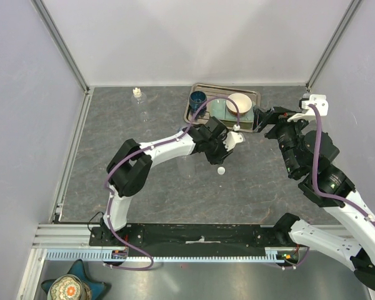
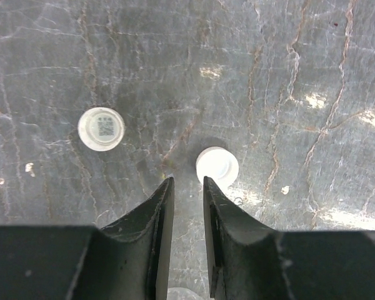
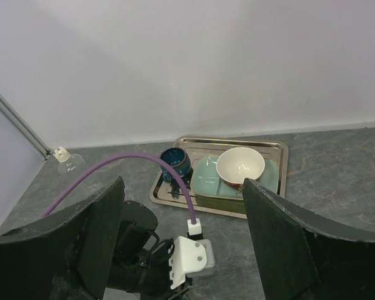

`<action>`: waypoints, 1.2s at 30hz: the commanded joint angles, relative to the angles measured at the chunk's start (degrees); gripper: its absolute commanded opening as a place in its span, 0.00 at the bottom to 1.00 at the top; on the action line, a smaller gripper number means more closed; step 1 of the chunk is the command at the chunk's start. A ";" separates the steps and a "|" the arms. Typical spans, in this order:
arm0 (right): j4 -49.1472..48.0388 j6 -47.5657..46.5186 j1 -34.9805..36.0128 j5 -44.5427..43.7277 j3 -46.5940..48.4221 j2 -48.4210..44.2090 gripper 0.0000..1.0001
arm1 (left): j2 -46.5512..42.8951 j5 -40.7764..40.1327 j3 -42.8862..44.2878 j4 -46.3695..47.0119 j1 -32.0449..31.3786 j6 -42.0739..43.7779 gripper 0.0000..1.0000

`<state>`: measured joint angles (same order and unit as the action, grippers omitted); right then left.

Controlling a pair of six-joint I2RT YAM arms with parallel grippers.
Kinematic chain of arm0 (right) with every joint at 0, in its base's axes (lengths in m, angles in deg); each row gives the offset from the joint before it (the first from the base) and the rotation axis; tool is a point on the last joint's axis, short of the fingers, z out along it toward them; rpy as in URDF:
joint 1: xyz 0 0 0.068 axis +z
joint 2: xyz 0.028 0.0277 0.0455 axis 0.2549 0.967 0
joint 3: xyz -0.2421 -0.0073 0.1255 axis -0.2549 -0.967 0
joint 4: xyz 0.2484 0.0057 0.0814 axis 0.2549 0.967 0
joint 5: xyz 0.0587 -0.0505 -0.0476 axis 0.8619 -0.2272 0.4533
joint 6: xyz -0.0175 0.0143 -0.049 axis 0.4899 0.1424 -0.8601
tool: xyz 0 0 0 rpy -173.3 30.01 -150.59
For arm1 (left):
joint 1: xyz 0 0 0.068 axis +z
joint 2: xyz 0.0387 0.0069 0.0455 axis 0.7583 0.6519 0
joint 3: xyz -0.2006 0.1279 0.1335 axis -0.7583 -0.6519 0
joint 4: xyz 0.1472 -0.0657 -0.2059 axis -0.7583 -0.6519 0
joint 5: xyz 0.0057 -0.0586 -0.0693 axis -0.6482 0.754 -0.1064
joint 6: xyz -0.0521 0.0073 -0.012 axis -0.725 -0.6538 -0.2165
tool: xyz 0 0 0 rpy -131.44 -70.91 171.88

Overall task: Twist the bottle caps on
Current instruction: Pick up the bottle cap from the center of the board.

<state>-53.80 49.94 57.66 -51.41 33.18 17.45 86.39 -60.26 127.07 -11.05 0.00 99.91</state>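
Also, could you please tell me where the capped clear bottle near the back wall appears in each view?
Top external: capped bottle, upper left, by the back wall.
Left wrist: not in it.
Right wrist: capped bottle, far left, by the wall.
Shared landmark: the metal tray, to its right in both.

We see the table point(image 2: 287, 62) as smooth, dark grey veined stone with a faint sheen. On it the plain cap point(image 2: 217, 167) and the coded cap point(image 2: 100, 129) are smooth white plastic, almost matt. The fingers point(image 2: 159, 212) of the left gripper point(image 2: 186, 182) look like matt black plastic to us. The tray point(image 3: 250, 142) is bright polished metal, the bowl point(image 3: 240, 165) and cup point(image 3: 174, 162) are glossy glazed, and the bottle point(image 3: 67, 162) is clear plastic.
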 commanded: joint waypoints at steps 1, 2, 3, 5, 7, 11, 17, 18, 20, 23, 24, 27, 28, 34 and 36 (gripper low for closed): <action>-0.77 0.55 -0.18 0.15 0.25 -0.49 0.83 | 1.09 2.08 -1.01 0.11 -1.48 -1.85 0.31; -0.77 0.64 -0.18 0.06 0.25 -0.49 0.84 | 1.26 1.73 -1.10 0.11 -1.57 -1.85 0.31; -0.77 0.64 -0.18 0.06 0.25 -0.49 0.84 | 1.44 1.64 -1.10 0.11 -1.57 -1.76 0.31; -0.68 0.64 -0.18 0.06 0.17 -0.49 0.84 | 1.53 1.38 -0.92 0.29 -1.57 -1.76 0.31; -0.60 0.73 -0.27 0.15 0.17 -0.58 0.83 | 1.44 1.64 -0.84 0.29 -1.57 -1.76 0.31; -0.51 0.73 -0.18 -0.03 0.08 -0.41 0.83 | 1.53 2.08 -0.75 0.20 -1.57 -1.85 0.30; -0.42 0.82 -0.18 -0.29 0.17 -0.67 0.83 | 2.58 1.73 -0.84 0.20 -1.92 -1.67 0.29; -0.42 0.73 -0.18 -0.20 0.17 -0.76 0.83 | 2.85 1.73 -0.66 0.29 -1.92 -1.67 0.29; -0.42 0.73 -0.18 -0.12 0.34 -0.76 0.83 | 3.37 1.38 -0.40 0.37 -1.92 -1.50 0.29; -0.16 0.73 -0.18 -0.20 0.25 -1.02 0.83 | 3.99 1.11 0.04 0.46 -1.83 -1.41 0.28; -0.15 0.82 -0.18 -0.12 0.17 -1.19 0.83 | 4.08 0.94 0.13 0.55 -1.83 -1.50 0.28; -0.07 0.90 -0.18 -0.20 -0.01 -1.46 0.83 | 4.51 0.94 0.39 1.08 -1.92 -1.41 0.28; -0.07 0.91 -0.18 -0.12 -0.01 -1.63 0.83 | 4.69 0.85 0.39 1.17 -1.92 -1.41 0.28; 0.19 1.26 -0.27 0.24 -0.36 -2.07 0.82 | 6.45 1.02 1.36 1.69 -2.01 -2.11 0.14; 0.11 1.26 -0.27 0.24 -0.36 -2.16 0.82 | 6.71 1.20 1.80 1.69 -2.01 -2.20 0.05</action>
<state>-53.34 50.55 57.64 -51.38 33.15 15.90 91.62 -60.26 126.59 -10.55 -1.62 99.30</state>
